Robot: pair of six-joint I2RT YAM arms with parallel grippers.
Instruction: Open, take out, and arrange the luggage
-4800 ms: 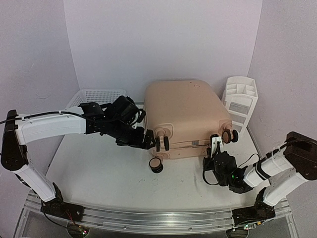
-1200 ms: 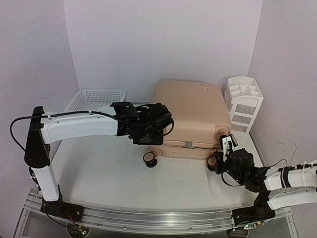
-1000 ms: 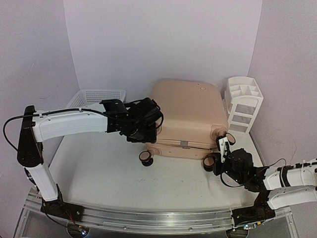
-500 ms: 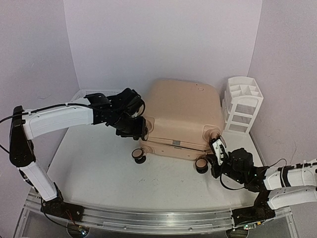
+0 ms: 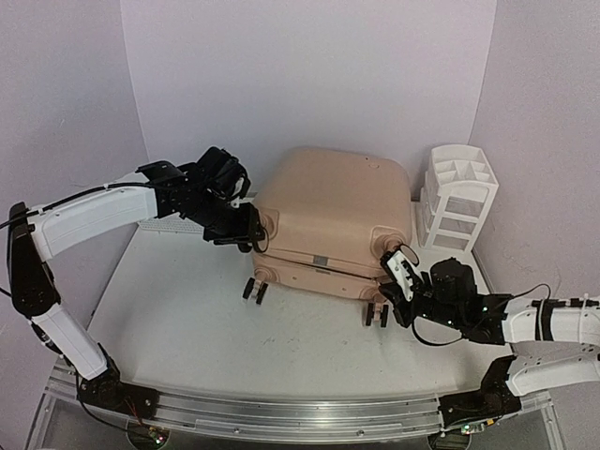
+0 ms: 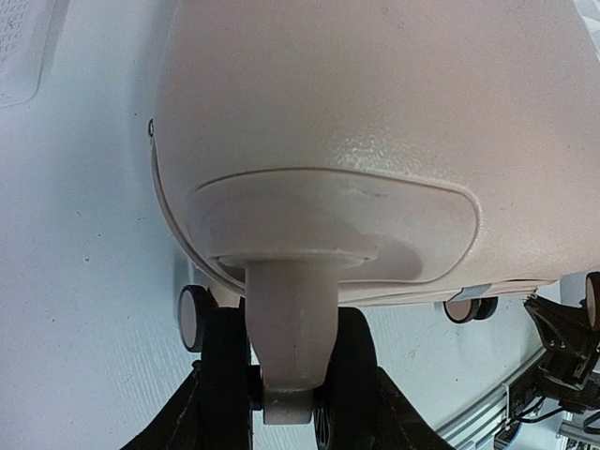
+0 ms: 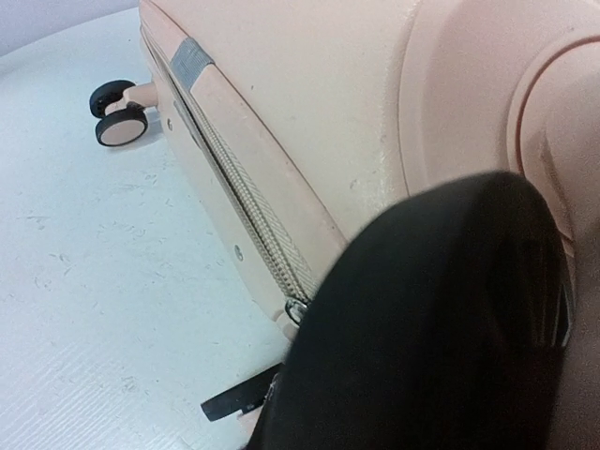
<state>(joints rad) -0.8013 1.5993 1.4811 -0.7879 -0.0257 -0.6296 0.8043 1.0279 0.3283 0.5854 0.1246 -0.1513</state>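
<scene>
Clamping a wheel instead of the shell, why? Left gripper is on the suitcase at the upper left wheel. (M)

Shell is smooth and rounded, nothing to grab. The wheel post is the only rigid handle on that corner. Left wrist view: fingers half spread, one each side of the post, pinching it. My guess is it's there to steady or swing the case. (J)

Where's the case? (M)

Flat on the table, middle, closed, wheel end facing the arm bases, a bit skewed. Basket off its left side. Drawer organizer just beside its right edge, can't tell if touching. (J)

Right gripper? (M)

Fingers apart, at the right end of the wheel face, on the upper wheel. Right wrist view looks along the zipper. The pull sits at the edge of a big black blur that hides the fingertips. Can't tell if it pinches the wheel or just rests there. (J)

Progress? (M)

Early, I'd say. Zipper looks open along the wheel face, lid down, nothing out. Next needs the pull run round the corners while the left keeps the case from sliding. Risk: the pull slips out. (J)
</scene>
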